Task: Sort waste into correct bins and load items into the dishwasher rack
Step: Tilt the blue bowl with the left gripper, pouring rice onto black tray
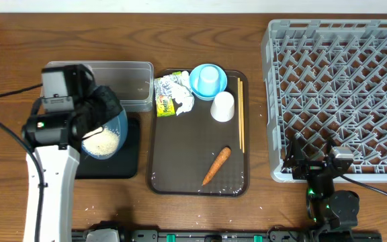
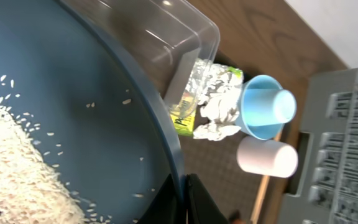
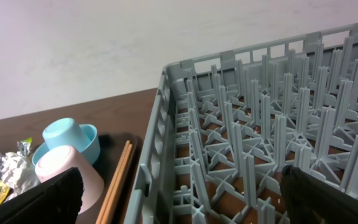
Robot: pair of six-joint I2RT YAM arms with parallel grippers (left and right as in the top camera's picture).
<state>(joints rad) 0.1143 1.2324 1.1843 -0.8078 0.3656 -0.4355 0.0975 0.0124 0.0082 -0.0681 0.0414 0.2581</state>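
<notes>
My left gripper (image 1: 108,109) (image 2: 185,200) is shut on the rim of the large dark-blue bowl (image 1: 116,124) (image 2: 104,124). It holds the bowl over the black tray (image 1: 123,165), just in front of the clear tub (image 1: 130,84) (image 2: 166,43). White rice (image 1: 101,142) (image 2: 11,168) is piled on one side inside the bowl. My right gripper (image 1: 312,158) (image 3: 185,208) is open and empty at the front left corner of the grey rack (image 1: 341,87) (image 3: 260,143).
The brown tray (image 1: 187,161) holds the green-yellow wrapper (image 1: 166,102) (image 2: 185,117), crumpled tissue (image 1: 182,93) (image 2: 219,112), small light-blue bowl (image 1: 207,81) (image 2: 263,106), white cup (image 1: 223,106) (image 2: 267,157), chopsticks (image 1: 240,124) (image 3: 118,180) and carrot (image 1: 216,165).
</notes>
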